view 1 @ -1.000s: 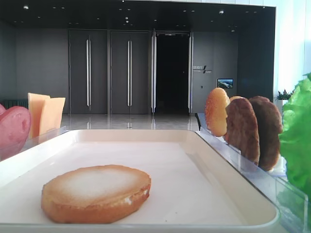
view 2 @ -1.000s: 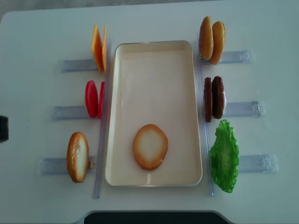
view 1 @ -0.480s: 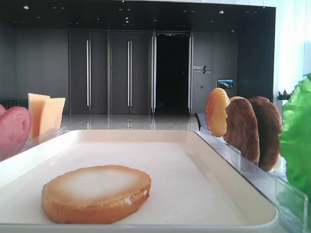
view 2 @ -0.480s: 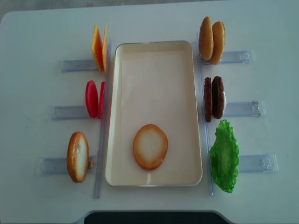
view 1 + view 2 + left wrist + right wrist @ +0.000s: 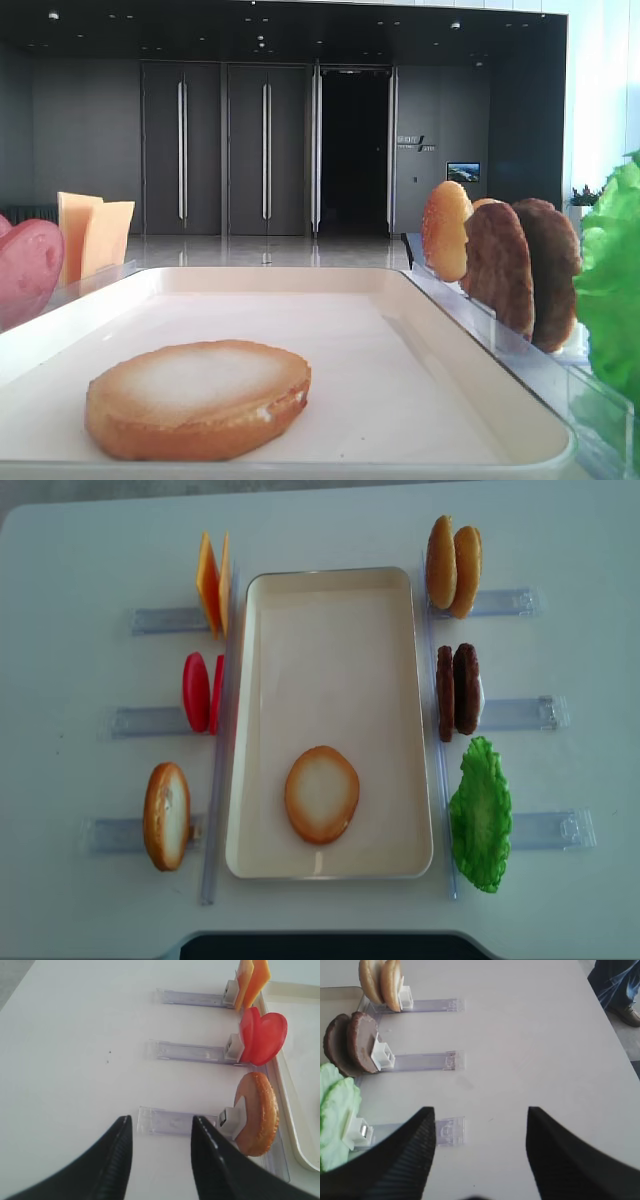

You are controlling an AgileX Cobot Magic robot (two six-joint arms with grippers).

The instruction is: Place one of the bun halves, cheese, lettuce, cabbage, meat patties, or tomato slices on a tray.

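One bun half (image 5: pixel 321 794) lies flat, pale face up, on the cream tray (image 5: pixel 330 590). Another bun half (image 5: pixel 257 1112) stands on edge in the near left rack, right of my left gripper (image 5: pixel 161 1120), which is open and empty above the table. Cheese (image 5: pixel 212 580) and tomato slices (image 5: pixel 201 692) stand left of the tray. On its right stand two bun halves (image 5: pixel 453 566), meat patties (image 5: pixel 457 690) and lettuce (image 5: pixel 481 813). My right gripper (image 5: pixel 480 1110) is open and empty, right of the lettuce (image 5: pixel 335 1110).
Clear plastic racks (image 5: pixel 520 713) stick out sideways from both long sides of the tray, and long clear strips (image 5: pixel 212 810) run along its edges. A person's leg (image 5: pixel 615 985) stands past the table's right edge. Neither arm shows in the overhead view.
The left arm's dark tip at the overhead view's left edge has gone out of that view. The food and the tray have not moved.
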